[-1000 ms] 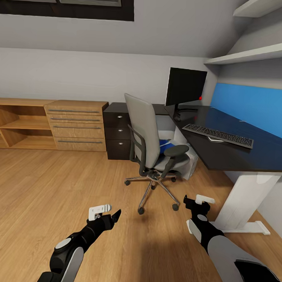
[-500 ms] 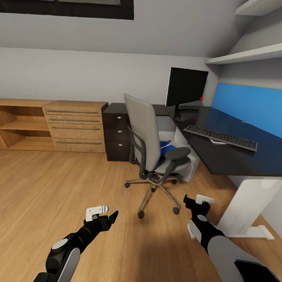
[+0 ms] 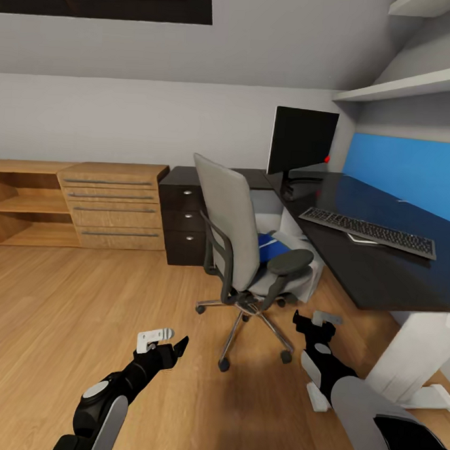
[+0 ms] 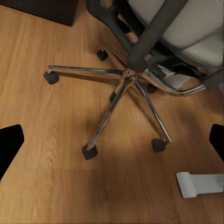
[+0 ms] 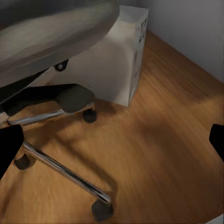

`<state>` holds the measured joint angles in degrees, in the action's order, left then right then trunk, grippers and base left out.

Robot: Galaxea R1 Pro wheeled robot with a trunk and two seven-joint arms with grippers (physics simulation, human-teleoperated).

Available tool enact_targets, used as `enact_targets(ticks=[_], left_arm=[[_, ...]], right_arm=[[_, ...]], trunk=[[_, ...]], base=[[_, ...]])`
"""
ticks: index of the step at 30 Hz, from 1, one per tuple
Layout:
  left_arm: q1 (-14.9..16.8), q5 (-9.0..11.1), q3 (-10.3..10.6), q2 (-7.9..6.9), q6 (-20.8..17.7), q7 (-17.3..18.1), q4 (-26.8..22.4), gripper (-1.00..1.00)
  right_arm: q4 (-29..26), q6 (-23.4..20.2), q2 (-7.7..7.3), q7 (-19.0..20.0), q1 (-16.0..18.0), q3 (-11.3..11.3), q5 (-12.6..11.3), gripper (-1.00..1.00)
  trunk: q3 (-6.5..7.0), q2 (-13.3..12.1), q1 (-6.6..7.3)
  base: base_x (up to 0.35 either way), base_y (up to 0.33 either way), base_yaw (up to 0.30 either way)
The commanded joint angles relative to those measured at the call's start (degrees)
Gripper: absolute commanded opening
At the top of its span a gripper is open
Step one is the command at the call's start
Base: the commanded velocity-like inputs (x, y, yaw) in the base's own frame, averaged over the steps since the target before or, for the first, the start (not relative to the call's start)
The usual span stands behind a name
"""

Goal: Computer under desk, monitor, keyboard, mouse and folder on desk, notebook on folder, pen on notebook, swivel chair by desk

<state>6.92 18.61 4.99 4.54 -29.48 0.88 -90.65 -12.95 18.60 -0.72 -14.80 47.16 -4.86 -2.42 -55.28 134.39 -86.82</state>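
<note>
The desk (image 3: 380, 271) runs down the right side of the head view, its glossy black top carrying the monitor (image 3: 302, 142) at upper centre-right and the keyboard (image 3: 369, 231) nearer the right edge. The swivel chair (image 3: 247, 245) stands at the centre of the frame, just beside the desk's inner edge, its back turned toward the robot. The computer (image 5: 122, 56) sits on the floor behind the chair, under the desk. A patch of the blue folder (image 3: 271, 248) shows on the seat, between the backrest and the armrest.

The left gripper (image 3: 162, 341) hangs at lower left and the right gripper (image 3: 318, 319) at lower right, both with fingers spread and empty.

The robot seems to be in the approach step, with the folder's move to the desk ahead. Next it likely must get round the backrest so an arm can reach the seat.
</note>
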Motion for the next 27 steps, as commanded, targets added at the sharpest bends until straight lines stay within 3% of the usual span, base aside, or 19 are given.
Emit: enact_targets(ticks=[1,8,17,27], left_arm=[[0.03,0.20,-0.07,0.03,-0.31,0.09,-0.05,1.00],[0.03,0.25,-0.07,0.03,-0.31,0.09,-0.03,1.00],[0.03,0.29,-0.07,0.03,-0.38,0.09,0.03,1.00],[0.03,0.29,-0.07,0.03,-0.33,0.08,0.04,1.00]], right_arm=[[0.08,0.53,0.02,0.13,0.04,-0.19,-0.26,1.00],[0.13,0.90,0.02,0.12,0.04,-0.20,-0.28,1.00],[0.20,0.98,0.02,0.12,0.04,-0.23,-0.30,1.00],[0.21,1.00,0.03,0.12,0.04,-0.23,-0.28,1.00]], trunk=[[-0.06,0.02,-0.02],[-0.06,0.02,-0.02],[-0.06,0.02,-0.02],[-0.06,0.02,-0.02]], base=[[0.309,0.000,0.000],[0.255,0.000,0.000],[0.034,0.000,0.010],[0.052,0.000,0.191]])
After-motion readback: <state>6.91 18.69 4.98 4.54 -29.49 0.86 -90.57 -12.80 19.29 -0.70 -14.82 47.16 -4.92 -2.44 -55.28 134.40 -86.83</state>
